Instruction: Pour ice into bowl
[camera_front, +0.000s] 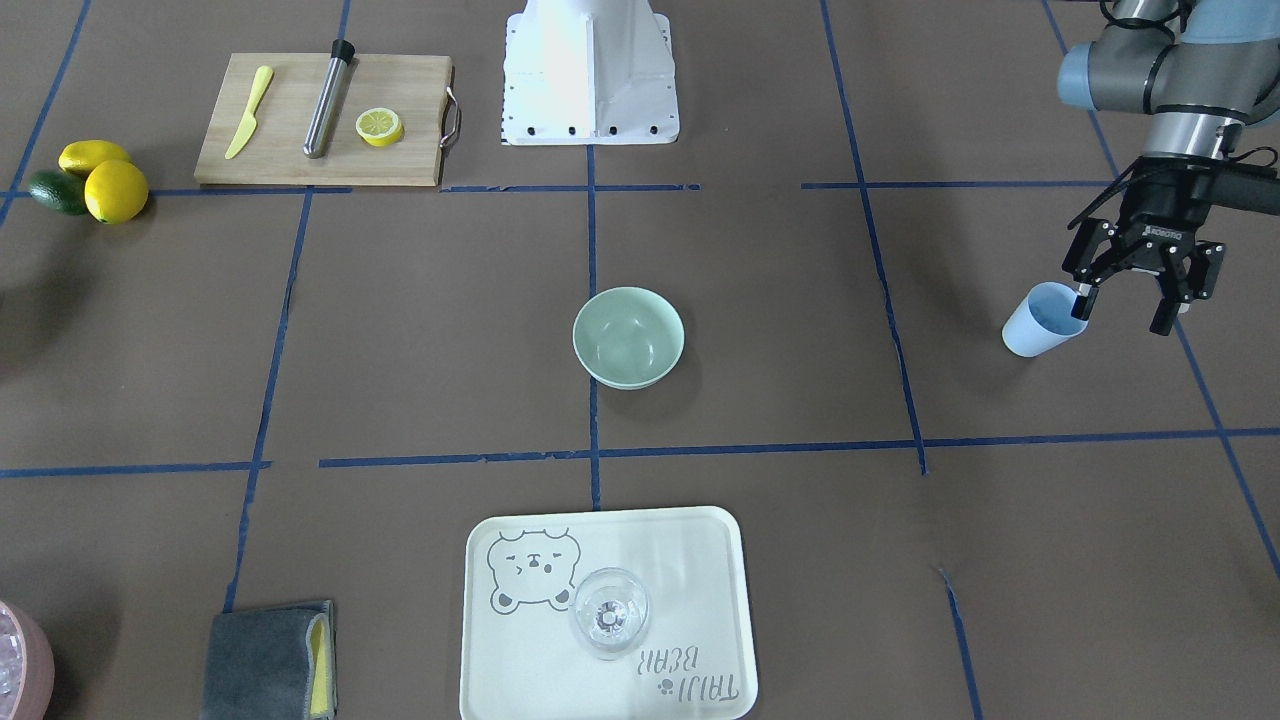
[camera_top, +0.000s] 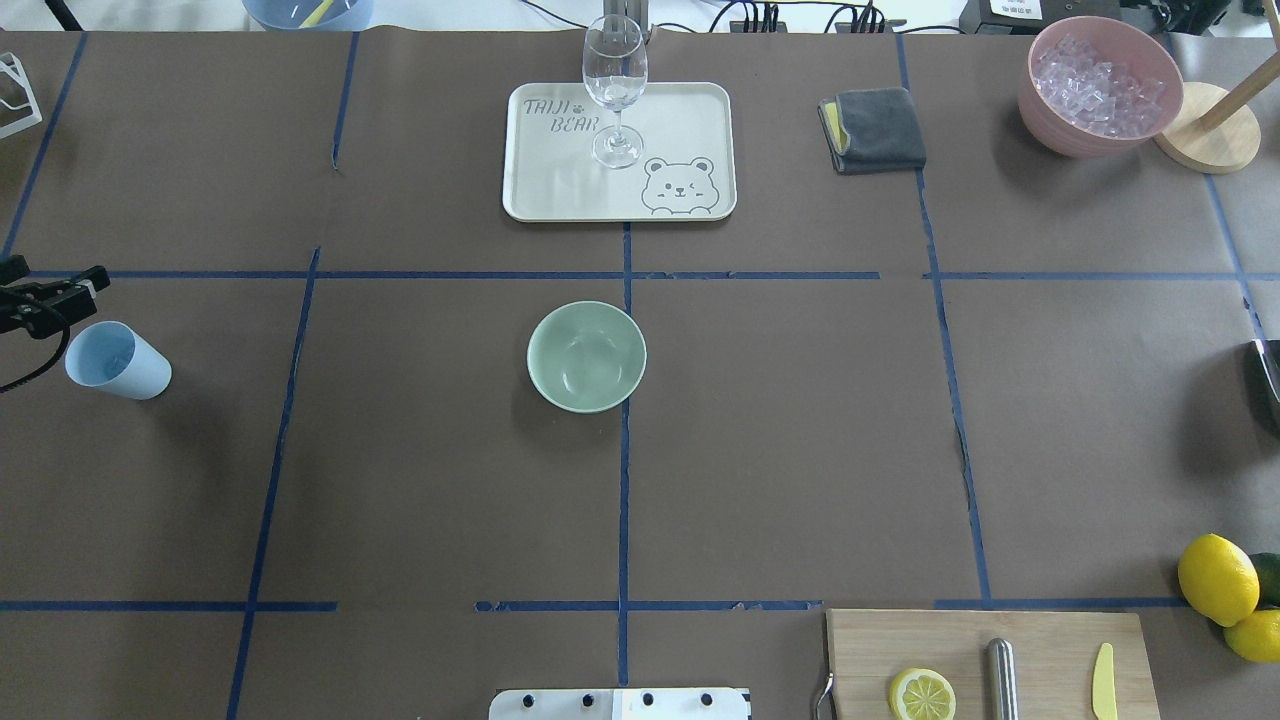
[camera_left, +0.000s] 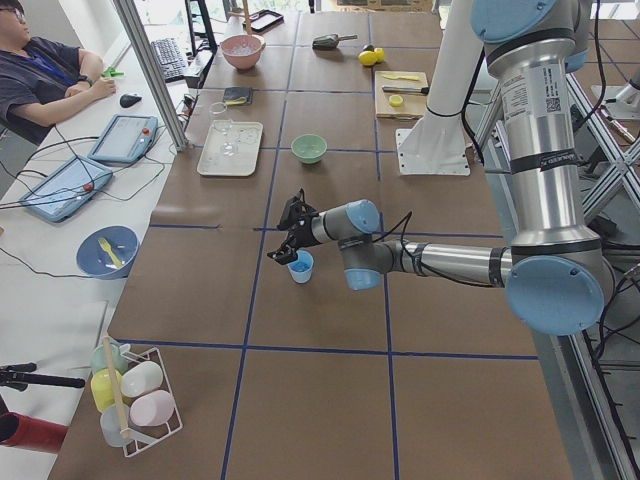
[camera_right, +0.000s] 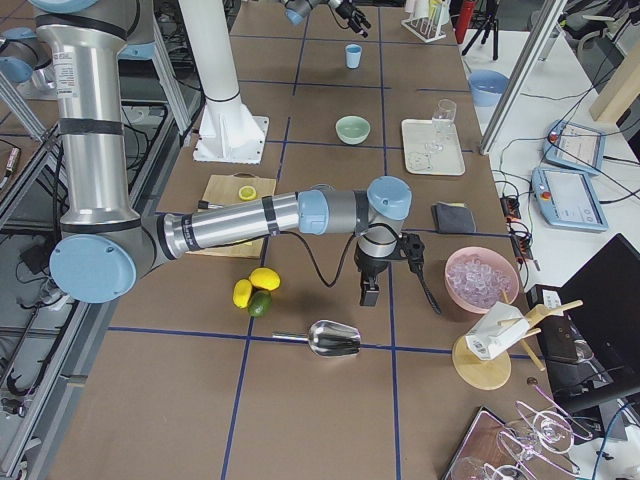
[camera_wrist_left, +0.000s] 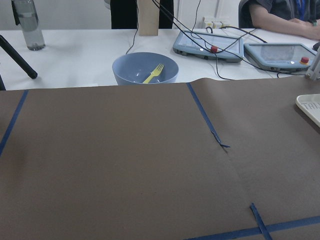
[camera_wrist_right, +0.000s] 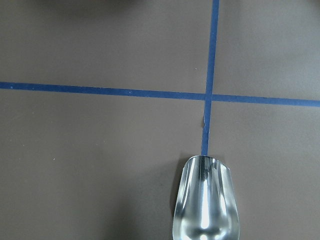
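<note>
Round pale mint-green plastic bowl (camera_front: 628, 337): upright at the centre of the brown table (camera_front: 800, 330), well apart from both arms.
Light-blue plastic cup (camera_front: 1040, 322): contents unclear, possibly ice.
Left gripper (camera_front: 1122, 312): spread, one finger at the cup's rim.
Right gripper (camera_right: 402, 300): cannot tell whether spread or closed.

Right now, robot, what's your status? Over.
Left gripper open at the blue cup's rim; right gripper near the scoop, jaws unclear. Bowl empty, mid-table. Nothing between cup and bowl.

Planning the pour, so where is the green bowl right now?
In the overhead view the bowl sits mid-table on the central tape line, on the robot's side of the tray holding the glass.
</note>
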